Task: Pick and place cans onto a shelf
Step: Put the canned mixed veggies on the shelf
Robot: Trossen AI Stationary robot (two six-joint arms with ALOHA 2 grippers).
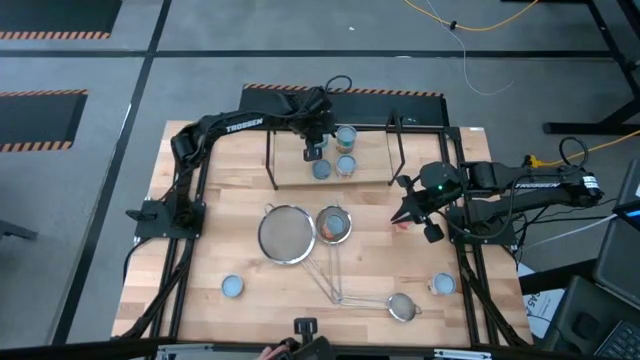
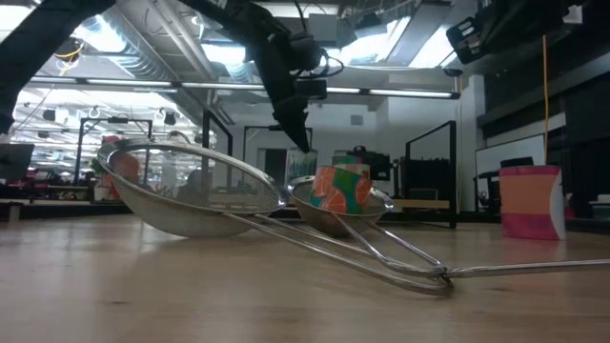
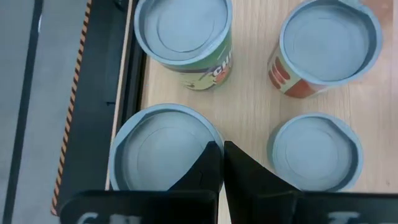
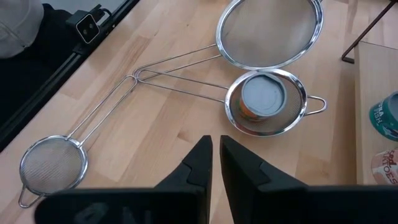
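The left gripper (image 1: 314, 152) hung over the shelf (image 1: 290, 172) at about 12 o'clock on the table (image 1: 190, 250), its fingers (image 3: 249, 177) pinched shut on the rim of a can. In the left wrist view four cans stood upright on the shelf board just beneath it, flat tops up: a green-labelled can (image 3: 183, 34), an orange-red can (image 3: 326, 43), and two more whose labels could not be seen, one (image 3: 158, 149) pinched between the fingertips and one (image 3: 314, 152) just beside them. The right gripper (image 1: 415, 212) hovered at about 3 o'clock, fingers together and empty. Three strainers lay mid-table, handles converging toward 5 o'clock. The large strainer (image 1: 285, 235) was empty. The medium strainer (image 4: 267, 106) held one orange-labelled can (image 4: 263, 99), upright, long axis vertical. The small strainer (image 1: 401, 307) at 5 o'clock was empty. Two loose cans stood upright on the table, one (image 1: 232, 287) at 7 o'clock and one (image 1: 443, 285) at 4 o'clock.
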